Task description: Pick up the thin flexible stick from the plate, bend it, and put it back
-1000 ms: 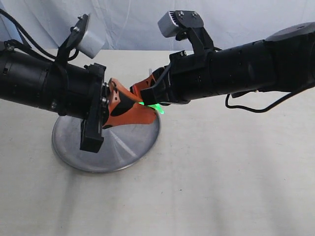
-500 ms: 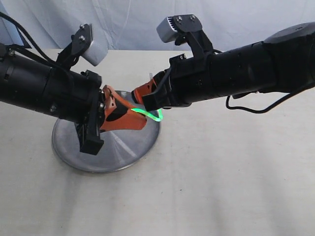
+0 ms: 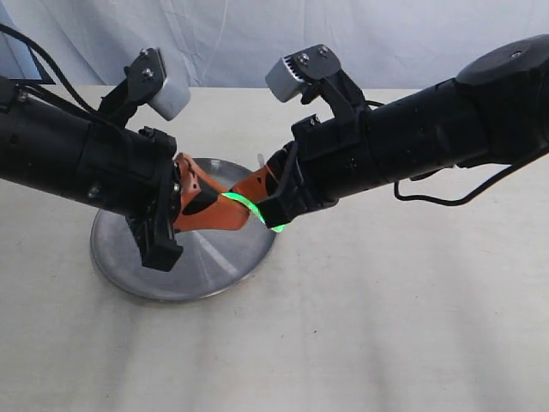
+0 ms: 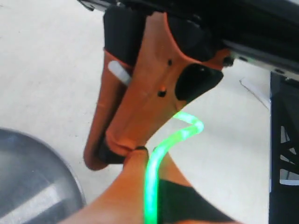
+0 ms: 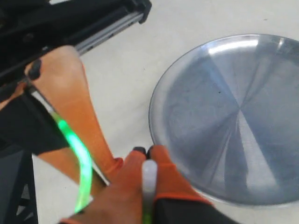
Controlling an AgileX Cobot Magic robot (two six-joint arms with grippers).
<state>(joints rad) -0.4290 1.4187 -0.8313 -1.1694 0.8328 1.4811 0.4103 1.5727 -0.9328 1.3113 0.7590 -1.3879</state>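
Note:
The thin flexible stick (image 3: 250, 207) glows bright green and curves in a tight arc between both grippers, held in the air over the plate's right edge. My left gripper (image 3: 243, 217) is shut on one end of the stick (image 4: 150, 186). My right gripper (image 3: 264, 182) is shut on the other, pale end (image 5: 148, 175), and the glowing arc (image 5: 80, 161) curves beside its fingers. The two orange fingertip pairs nearly touch each other. The round silver plate (image 3: 206, 275) lies on the table below with nothing on it (image 5: 233, 116).
A pale beige table surface (image 3: 386, 326) spreads around the plate. A light blue backdrop (image 3: 232, 34) hangs behind. Both thick black arms converge low over the plate's right half.
Both grippers have tilted and drawn closer together. The stick's glowing bend shows as an arc and has shifted slightly downward.

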